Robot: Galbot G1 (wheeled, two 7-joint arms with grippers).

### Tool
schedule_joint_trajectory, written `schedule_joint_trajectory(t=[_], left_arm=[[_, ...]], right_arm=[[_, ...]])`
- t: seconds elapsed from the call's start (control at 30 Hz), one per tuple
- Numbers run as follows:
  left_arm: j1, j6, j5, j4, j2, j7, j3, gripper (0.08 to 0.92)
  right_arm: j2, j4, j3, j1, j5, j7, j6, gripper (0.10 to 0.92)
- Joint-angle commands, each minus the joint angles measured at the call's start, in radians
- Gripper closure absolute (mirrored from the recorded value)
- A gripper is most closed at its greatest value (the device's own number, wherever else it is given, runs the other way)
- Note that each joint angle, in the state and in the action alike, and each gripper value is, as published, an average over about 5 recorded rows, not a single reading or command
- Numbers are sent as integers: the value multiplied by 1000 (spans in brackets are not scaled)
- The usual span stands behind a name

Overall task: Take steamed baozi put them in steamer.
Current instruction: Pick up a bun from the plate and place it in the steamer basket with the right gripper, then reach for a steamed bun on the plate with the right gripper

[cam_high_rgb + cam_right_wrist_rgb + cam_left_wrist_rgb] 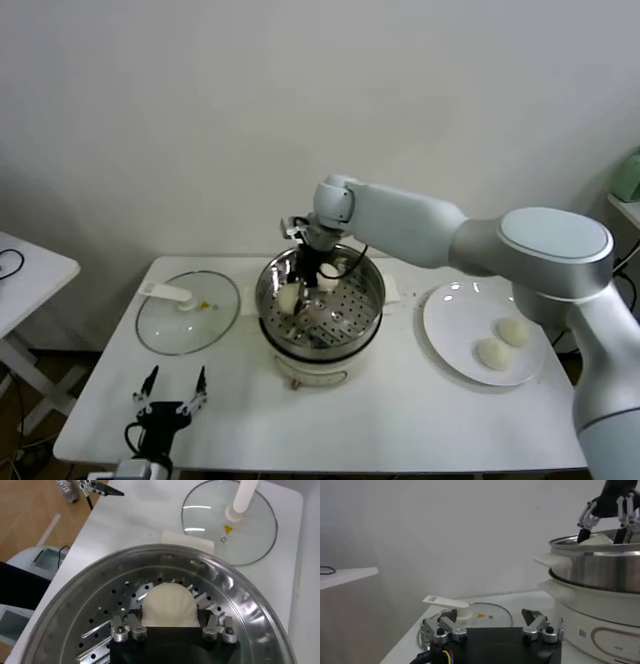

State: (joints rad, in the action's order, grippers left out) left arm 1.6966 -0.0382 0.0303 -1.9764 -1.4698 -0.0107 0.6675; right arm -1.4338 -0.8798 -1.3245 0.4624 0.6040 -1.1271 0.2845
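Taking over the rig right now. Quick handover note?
Left tool: open, parked at the table's front left.
Right tool: low inside the steamer, shut on a baozi.
Done: one bun lies on the steamer floor.
Left: release the held one, then move the two plate buns off the plate.
Lid is off, lying left of the steamer.

The steamer (322, 300), a shiny round steel pot with a perforated floor, stands upright on its white base. One cream-white baozi (289, 298) lies at its 9 o'clock wall (a second (168, 605) sits between the tool's fingers); two more (503, 343) rest on the white plate to the right.
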Motion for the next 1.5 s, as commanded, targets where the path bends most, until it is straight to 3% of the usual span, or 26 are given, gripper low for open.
schedule_joint_trajectory(t=[0.03, 0.63, 0.97, 1.2, 1.5], left_arm=[[-6, 0, 4, 5, 0, 1, 7, 177], [-20, 2, 13, 11, 1, 1, 12, 177], [-20, 2, 16, 14, 4, 0, 14, 177], [-32, 8, 15, 8, 19, 0, 14, 177], [-44, 17, 11, 1, 18, 0, 3, 177]], right_arm=[[-12, 10, 0, -18, -8, 5, -1, 321], [-29, 49, 6, -32, -34, 15, -26, 322], [7, 1, -11, 24, -10, 1, -42, 205], [152, -168, -70, 202, 46, -42, -62, 203], [508, -431, -134, 392, 25, -92, -118, 203]])
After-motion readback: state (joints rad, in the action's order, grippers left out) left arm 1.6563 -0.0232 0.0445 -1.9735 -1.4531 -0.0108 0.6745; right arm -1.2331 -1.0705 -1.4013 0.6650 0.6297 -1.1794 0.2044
